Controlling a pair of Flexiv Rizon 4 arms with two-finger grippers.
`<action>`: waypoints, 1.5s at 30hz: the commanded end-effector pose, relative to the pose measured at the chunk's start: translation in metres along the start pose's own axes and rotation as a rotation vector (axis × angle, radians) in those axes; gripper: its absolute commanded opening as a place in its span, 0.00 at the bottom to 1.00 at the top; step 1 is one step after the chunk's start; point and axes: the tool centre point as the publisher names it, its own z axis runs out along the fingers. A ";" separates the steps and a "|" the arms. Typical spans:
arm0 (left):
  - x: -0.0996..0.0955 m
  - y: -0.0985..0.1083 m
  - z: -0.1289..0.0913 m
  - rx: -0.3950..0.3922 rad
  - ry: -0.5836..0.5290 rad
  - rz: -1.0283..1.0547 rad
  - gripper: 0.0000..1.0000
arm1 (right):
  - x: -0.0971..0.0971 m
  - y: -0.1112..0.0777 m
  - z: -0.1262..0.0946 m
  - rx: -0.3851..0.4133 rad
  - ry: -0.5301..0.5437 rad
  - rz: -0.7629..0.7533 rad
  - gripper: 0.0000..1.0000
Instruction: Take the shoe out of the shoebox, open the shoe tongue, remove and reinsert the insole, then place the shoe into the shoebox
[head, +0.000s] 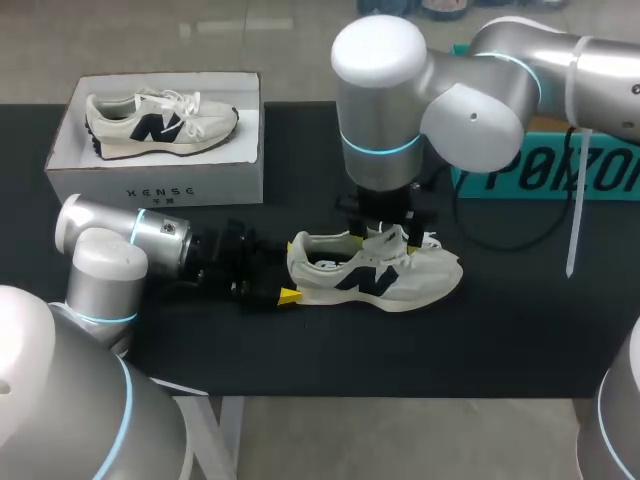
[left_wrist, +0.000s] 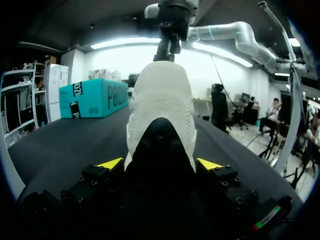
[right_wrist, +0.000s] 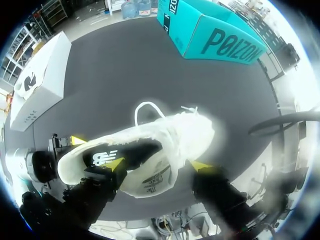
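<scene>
A cream shoe (head: 380, 275) with a dark side logo lies on the black table (head: 300, 350), heel to the left. My left gripper (head: 283, 285) is at the heel. In the left wrist view the heel (left_wrist: 160, 100) sits between the yellow tips, and both fingers (left_wrist: 111, 163) press its sides. My right gripper (head: 385, 235) hangs over the tongue. In the right wrist view it (right_wrist: 159, 165) stands open astride the shoe's (right_wrist: 165, 135) opening, where the black insole (right_wrist: 152, 182) shows. The white shoebox (head: 155, 190) stands at the back left with a second shoe (head: 160, 122) inside.
A teal box (head: 560, 175) lies at the back right, with a black cable (head: 500, 235) curving in front of it. The white shoebox (right_wrist: 42, 75) and the teal box (right_wrist: 215, 30) also show in the right wrist view.
</scene>
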 end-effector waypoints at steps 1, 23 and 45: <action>0.001 0.003 0.003 0.001 -0.003 0.000 0.00 | -0.002 -0.006 0.000 -0.022 -0.002 0.132 0.00; 0.001 0.003 0.003 0.001 -0.003 0.000 0.00 | -0.038 0.008 -0.003 -0.033 0.019 0.025 0.00; 0.001 0.003 0.003 0.001 -0.003 0.000 0.00 | -0.037 -0.014 -0.057 0.101 0.468 -0.034 1.00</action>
